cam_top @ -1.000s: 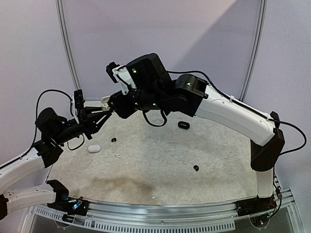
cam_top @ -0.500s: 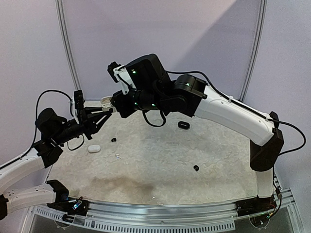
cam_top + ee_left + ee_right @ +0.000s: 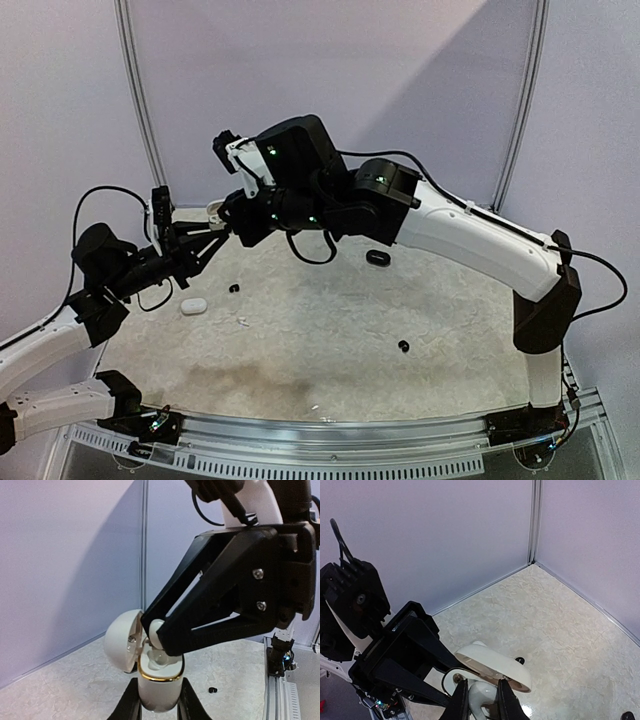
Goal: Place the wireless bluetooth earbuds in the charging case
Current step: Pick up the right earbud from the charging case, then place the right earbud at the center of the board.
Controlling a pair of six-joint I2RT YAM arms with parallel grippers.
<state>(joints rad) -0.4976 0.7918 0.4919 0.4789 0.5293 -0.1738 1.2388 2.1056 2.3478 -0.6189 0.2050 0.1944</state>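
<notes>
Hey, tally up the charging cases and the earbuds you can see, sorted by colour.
white charging cases: 2
black charging cases: 1
black earbuds: 2
white earbuds: 1 clearly seen
Total: 6

**Colour key.** Charging case is showing glossy white, with a thin gold band ringing its rim. Earbud above it is showing white. Left pincer and right pincer are appearing matt black. Counter is displaying cream, stone-like mottling. On it, second case is reading black, third case white, loose earbud black. Walls are showing pale lilac.
</notes>
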